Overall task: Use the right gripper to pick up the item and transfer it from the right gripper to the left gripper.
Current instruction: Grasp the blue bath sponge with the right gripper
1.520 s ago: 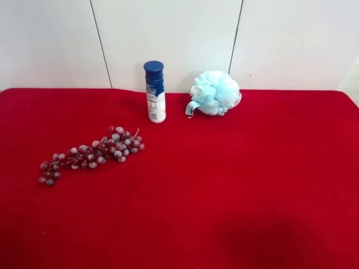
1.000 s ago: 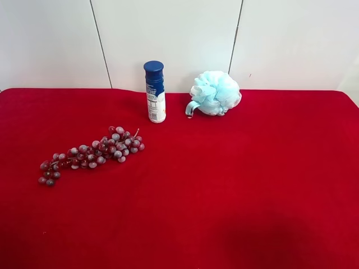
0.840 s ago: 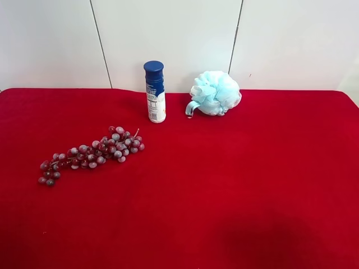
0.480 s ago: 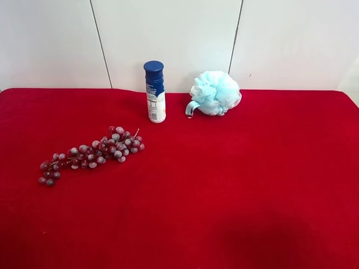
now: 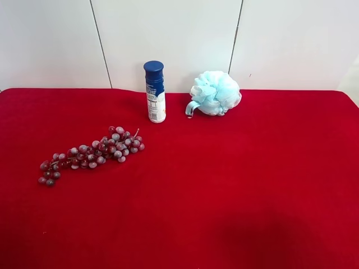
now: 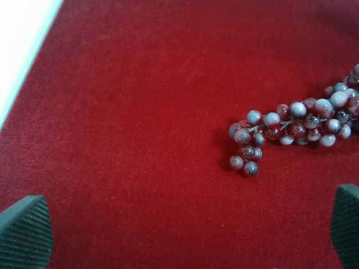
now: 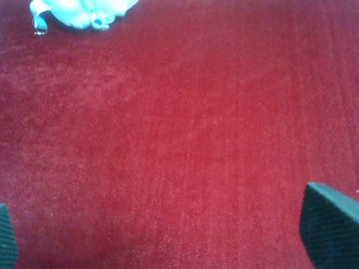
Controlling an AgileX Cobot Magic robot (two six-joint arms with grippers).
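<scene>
Toward the left edge of the tabletop [image 5: 235,190], which is covered in red cloth, a bunch of grapes [image 5: 90,154] lies slantwise. Its narrow end points at the left edge and its thicker end at the bottle. The grapes are red-purple with a pale bloom. The left gripper [image 6: 185,232] hangs over bare cloth near the narrow end of the bunch. Its two dark ribbed fingertips [image 6: 25,232] are spread wide with nothing between them, and neither touches the grapes [image 6: 297,129]. A white strip [image 6: 22,45] shows past the table's edge in the left wrist view.

Near the middle of the back edge a bottle [image 5: 155,92] stands upright, white with a dark blue cap, well apart from the grapes. To its right, also along the back edge, sits the pouf [image 5: 215,93], a pale-blue ruffled ball resting on the cloth. Its ribbon loop [image 5: 192,108] lies on the side facing the bottle. Pouf and bottle are near each other but not touching. Behind both rises a white panelled wall [image 5: 168,39].

The right gripper [image 7: 168,235] hangs over bare cloth with its fingertips [image 7: 331,224] spread wide, holding nothing. The pouf [image 7: 84,12] is well apart from it and untouched, and only part of it shows in the right wrist view.
</scene>
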